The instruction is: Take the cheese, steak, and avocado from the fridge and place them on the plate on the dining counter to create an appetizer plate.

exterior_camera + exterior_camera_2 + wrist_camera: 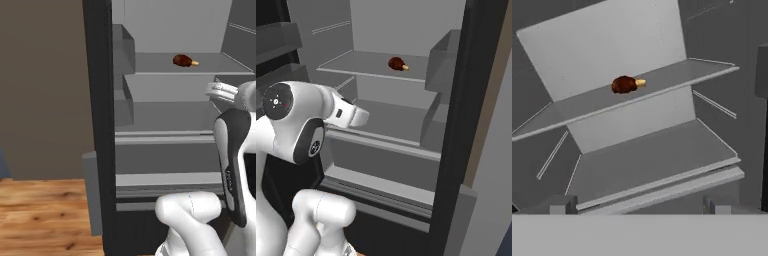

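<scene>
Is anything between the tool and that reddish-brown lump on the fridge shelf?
Nothing visible is. The steak lies alone on the upper shelf of the open fridge, with open space from the tool up to it.

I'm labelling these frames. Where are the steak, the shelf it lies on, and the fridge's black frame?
steak [624,85]: hand view, middle of the reddish-brown lump.
shelf [165,65]: left base view, bare top surface left of the steak.
fridge's black frame [102,125]: left base view, front face of the upright post.
</scene>
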Robot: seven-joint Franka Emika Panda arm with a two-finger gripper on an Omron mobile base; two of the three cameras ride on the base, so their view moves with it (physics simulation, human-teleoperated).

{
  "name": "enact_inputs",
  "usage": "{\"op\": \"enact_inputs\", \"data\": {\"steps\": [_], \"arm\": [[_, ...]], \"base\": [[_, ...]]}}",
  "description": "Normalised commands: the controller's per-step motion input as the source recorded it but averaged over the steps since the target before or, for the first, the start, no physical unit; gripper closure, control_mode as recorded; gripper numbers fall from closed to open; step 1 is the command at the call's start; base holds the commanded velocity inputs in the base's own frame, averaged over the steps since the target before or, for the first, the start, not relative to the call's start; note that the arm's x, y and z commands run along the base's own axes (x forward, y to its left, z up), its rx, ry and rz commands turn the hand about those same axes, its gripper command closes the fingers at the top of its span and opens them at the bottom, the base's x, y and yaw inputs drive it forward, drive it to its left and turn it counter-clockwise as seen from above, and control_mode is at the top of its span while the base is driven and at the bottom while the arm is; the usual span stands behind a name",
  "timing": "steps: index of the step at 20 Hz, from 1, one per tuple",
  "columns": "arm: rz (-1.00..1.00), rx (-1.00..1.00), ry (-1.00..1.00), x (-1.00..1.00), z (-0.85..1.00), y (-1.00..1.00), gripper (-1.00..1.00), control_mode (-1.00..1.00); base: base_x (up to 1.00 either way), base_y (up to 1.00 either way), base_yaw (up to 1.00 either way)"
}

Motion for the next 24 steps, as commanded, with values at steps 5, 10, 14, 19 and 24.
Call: {"op": "enact_inputs", "data": {"steps": [5, 10, 14, 19, 24], "arm": [[0.27, -0.12, -0.06, 0.47, 0.79, -0.27, -1.00, -1.00], [0.27, -0.14, 0.04, 0.87, 0.24, -0.22, -1.00, -1.00], [0.18, -0.11, 0.22, 1.00, 0.00, -0.03, -1.00, -1.00], [0.09, -0.10, 0.24, 1.00, 0.00, 0.00, -1.00, -1.00], [0.00, -0.09, 0.08, 1.00, 0.00, 0.00, -1.00, -1.00]], "base": [[0.00, 0.00, 0.00], [0.00, 0.00, 0.00], [0.00, 0.00, 0.00], [0.00, 0.00, 0.00], [0.00, 0.00, 0.00]]}}
